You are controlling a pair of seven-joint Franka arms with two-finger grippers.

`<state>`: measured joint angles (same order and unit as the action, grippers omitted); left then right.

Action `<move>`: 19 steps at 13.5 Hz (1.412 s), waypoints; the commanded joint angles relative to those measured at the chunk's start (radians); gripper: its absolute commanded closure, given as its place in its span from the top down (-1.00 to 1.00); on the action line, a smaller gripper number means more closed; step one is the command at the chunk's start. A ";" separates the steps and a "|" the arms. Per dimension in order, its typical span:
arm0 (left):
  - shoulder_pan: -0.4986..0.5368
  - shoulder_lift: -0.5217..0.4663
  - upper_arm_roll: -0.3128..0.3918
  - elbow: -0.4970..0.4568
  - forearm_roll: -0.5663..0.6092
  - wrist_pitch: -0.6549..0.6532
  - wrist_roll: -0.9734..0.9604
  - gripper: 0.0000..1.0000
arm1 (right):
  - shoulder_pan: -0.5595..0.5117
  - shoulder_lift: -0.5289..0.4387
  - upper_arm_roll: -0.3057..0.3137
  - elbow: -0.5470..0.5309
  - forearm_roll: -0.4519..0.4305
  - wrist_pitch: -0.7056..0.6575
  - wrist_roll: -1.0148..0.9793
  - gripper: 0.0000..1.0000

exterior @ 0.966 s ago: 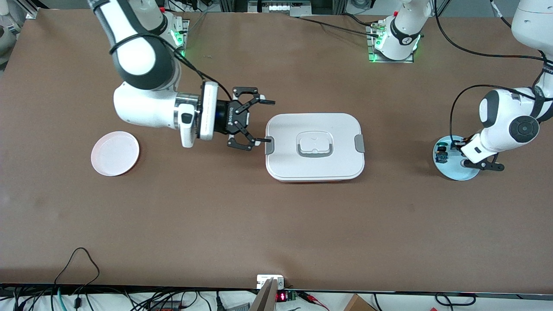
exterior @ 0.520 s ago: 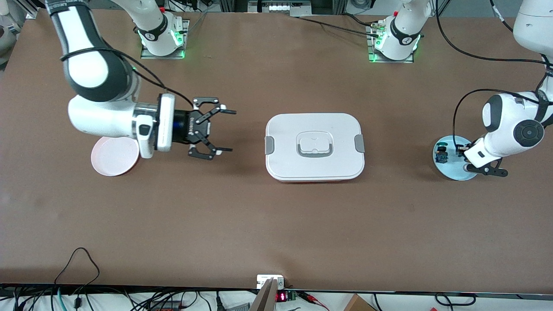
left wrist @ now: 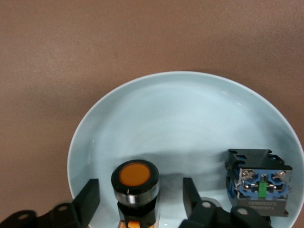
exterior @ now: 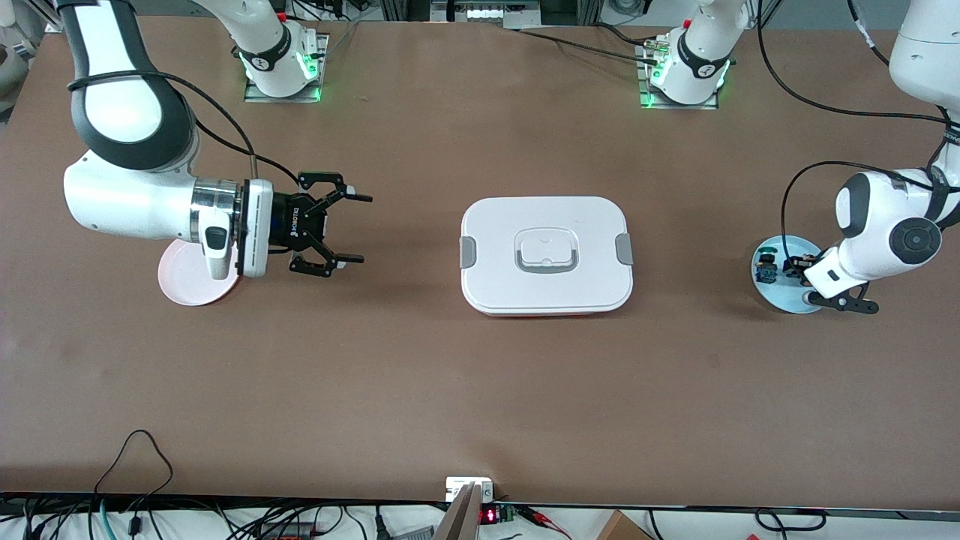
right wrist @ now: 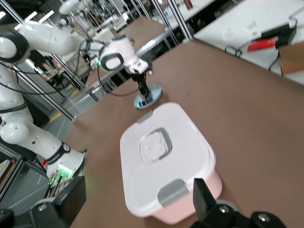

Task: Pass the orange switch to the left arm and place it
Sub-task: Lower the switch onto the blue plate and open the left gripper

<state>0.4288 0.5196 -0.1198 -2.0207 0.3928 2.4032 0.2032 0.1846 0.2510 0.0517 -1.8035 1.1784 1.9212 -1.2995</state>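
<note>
The orange switch (left wrist: 135, 183) stands upright on a light blue plate (left wrist: 190, 118) at the left arm's end of the table, its orange cap facing up. My left gripper (left wrist: 139, 192) is down over it, open, with a finger on each side of the switch and a gap at both. In the front view the wrist hides most of the switch (exterior: 792, 263). My right gripper (exterior: 364, 229) hangs open and empty over bare table between the pink plate (exterior: 184, 289) and the white box (exterior: 546, 255). The box sits shut at mid-table.
A blue-and-black switch (left wrist: 259, 183) lies on the same light blue plate (exterior: 780, 296), beside the orange one. The box (right wrist: 161, 156) with its grey clips lies between the two plates. Cables run along the table edge nearest the front camera.
My right arm has drawn back from the box's clip toward the pink plate, still open. My left gripper's fingers have spread apart around the orange switch on the blue plate.
</note>
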 commanded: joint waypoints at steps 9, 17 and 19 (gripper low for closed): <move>0.008 -0.205 -0.095 0.057 -0.060 -0.185 0.008 1.00 | -0.071 -0.097 0.000 -0.010 -0.616 -0.113 0.630 1.00; -0.004 -0.208 -0.290 0.513 -0.112 -0.832 0.039 1.00 | -0.074 -0.113 -0.012 0.122 -1.075 -0.373 1.281 1.00; -0.004 -0.210 -0.297 0.566 -0.159 -0.886 0.030 1.00 | -0.094 -0.142 -0.021 0.142 -1.205 -0.410 1.275 1.00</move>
<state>0.4213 0.2894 -0.4082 -1.5286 0.2778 1.5792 0.2154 0.1085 0.1391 0.0352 -1.6884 0.0642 1.5576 -0.0514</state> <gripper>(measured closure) 0.000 0.000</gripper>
